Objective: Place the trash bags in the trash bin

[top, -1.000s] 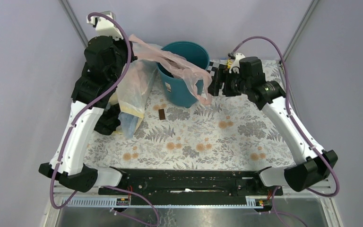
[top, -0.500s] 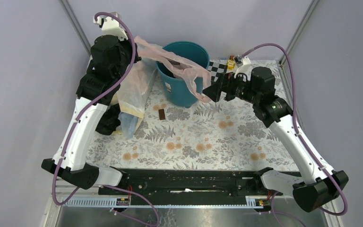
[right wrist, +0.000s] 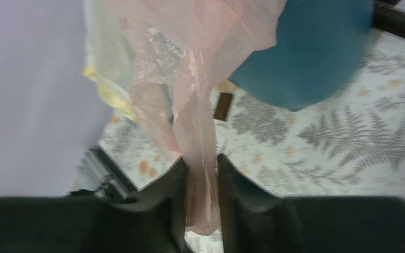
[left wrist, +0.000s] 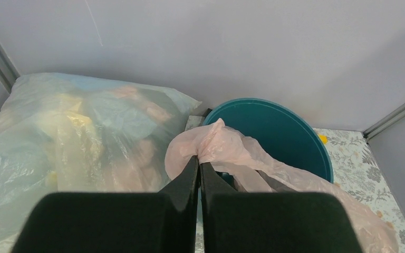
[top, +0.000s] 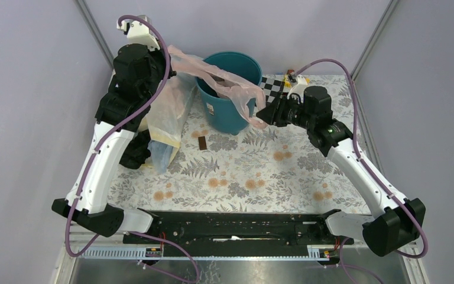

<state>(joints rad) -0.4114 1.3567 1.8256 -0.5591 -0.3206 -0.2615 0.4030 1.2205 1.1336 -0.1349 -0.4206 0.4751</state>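
Observation:
The teal trash bin (top: pixel 230 115) stands upright at the back of the table. A thin pink trash bag (top: pixel 227 83) lies stretched across its rim. My left gripper (top: pixel 170 54) is shut on the bag's left end, seen pinched at the fingertips in the left wrist view (left wrist: pixel 199 161), with the bin (left wrist: pixel 290 132) just beyond. The bag's other end hangs down the bin's right side and passes between the fingers of my right gripper (right wrist: pixel 200 161), which stand apart around it. A large translucent filled trash bag (top: pixel 168 115) leans left of the bin.
A small brown piece (top: pixel 202 142) lies on the floral cloth in front of the bin. A checkerboard card (top: pixel 272 83) sits behind the right gripper. A dark object (top: pixel 135 151) lies under the left arm. Walls and frame posts close in at the back.
My right gripper has come in to the pink bag's hanging end, and its jaws have narrowed around it. The left gripper stayed at about the same height, still holding the bag.

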